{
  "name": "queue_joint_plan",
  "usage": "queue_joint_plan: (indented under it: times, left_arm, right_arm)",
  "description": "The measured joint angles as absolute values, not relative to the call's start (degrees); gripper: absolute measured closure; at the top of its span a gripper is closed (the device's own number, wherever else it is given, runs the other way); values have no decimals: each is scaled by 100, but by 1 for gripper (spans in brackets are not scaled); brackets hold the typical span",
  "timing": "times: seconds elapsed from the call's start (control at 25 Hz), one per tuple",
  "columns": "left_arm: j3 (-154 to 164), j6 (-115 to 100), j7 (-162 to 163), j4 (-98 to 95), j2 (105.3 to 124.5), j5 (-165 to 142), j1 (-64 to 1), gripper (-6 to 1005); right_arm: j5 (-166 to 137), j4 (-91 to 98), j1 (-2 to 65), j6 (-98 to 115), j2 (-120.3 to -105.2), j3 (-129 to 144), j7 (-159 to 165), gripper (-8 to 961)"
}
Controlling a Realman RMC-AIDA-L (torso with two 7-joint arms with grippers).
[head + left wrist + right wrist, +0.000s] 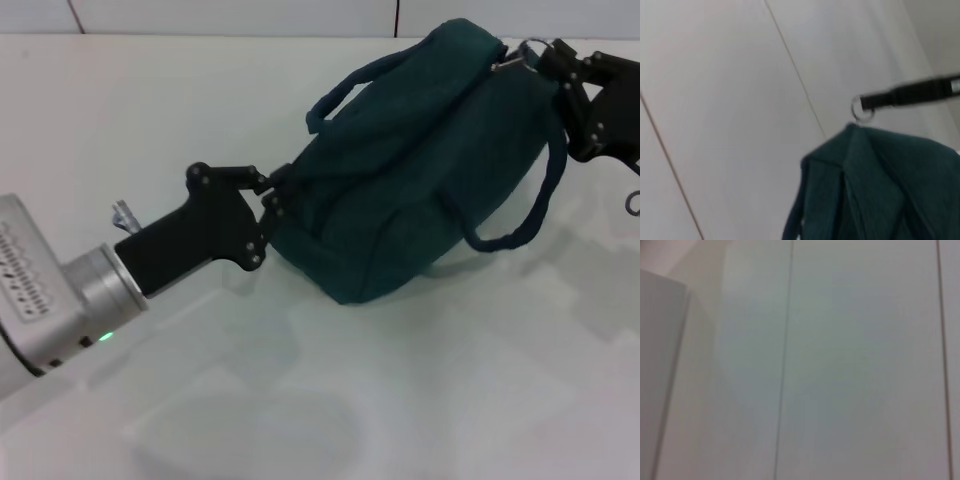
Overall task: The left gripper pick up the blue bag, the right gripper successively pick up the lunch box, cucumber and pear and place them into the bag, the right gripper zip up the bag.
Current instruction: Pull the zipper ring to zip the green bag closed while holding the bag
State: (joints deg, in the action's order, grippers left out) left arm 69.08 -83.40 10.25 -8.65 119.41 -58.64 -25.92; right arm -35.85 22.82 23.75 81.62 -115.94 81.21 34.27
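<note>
Our left gripper [272, 213] reaches in from the near left of the head view, its black fingers pinched on the fabric at the near end of the blue bag [415, 165]. Behind the claw we see the silver-and-white arm with a small green light glowing on it.

The bag lies stretched across the white table [150, 130], running from that pinched end up toward the far right. It looks full and rounded. One loop handle [345, 90] arches over its far-left side, and a second handle [520, 215] hangs down on the side nearer us.

Our right gripper [548, 62] sits at the far right, at the top end of the bag, where the zipper's silver ring pull [530, 48] shows. The claw touches that spot, and its fingers are closed on the pull.

From the left wrist camera we see a peak of the bag [880, 185], with the silver ring [861, 109] just above it and a thin black finger [910, 93] reaching to the ring.

Our right wrist camera shows only pale panelled surfaces.
</note>
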Motion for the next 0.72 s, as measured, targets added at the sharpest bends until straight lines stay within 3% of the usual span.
queue_joint_plan:
  times: [0.32,0.72]
  left_arm:
    - [6915,-8687,1617,-1076,11935,-5869,-2523,951]
    - [6924,-8618,1700,-889,12022,-5734,-2602,853]
  right_arm:
    - [-3480,2252,2325,8182,-11592,8160,3402,947]
    - [-3515,2305,2384,8304,-11593,8205,3401,947]
